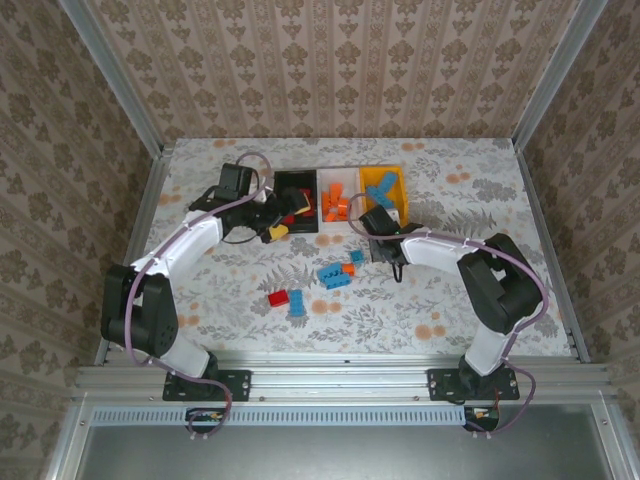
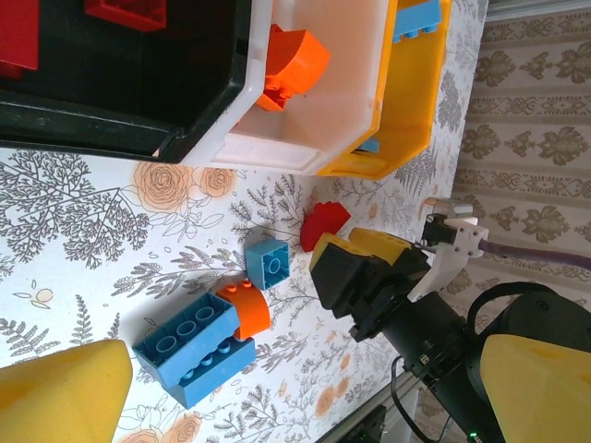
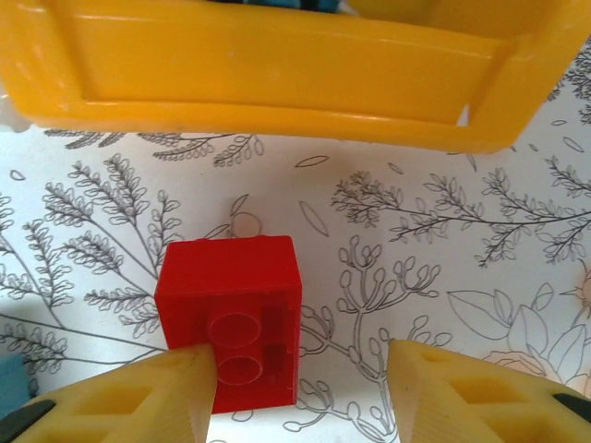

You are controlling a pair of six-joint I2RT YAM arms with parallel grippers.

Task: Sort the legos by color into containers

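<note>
Right pincer [image 3: 297,369] spread astride red brick [image 3: 231,318] on tabletop [image 3: 434,240], near yellow bin [image 3: 277,74]. Left pincer [image 2: 309,355] spread beside black bin [image 2: 111,120].

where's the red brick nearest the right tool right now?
Right wrist view: the red brick lies on the table between the right tool's open fingers, close to one of them, just short of the yellow bin's wall.

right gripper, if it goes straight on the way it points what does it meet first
Most likely the red brick, lying between the open fingers of the right gripper; the yellow bin stands beyond it. Depth is hard to judge.
</note>
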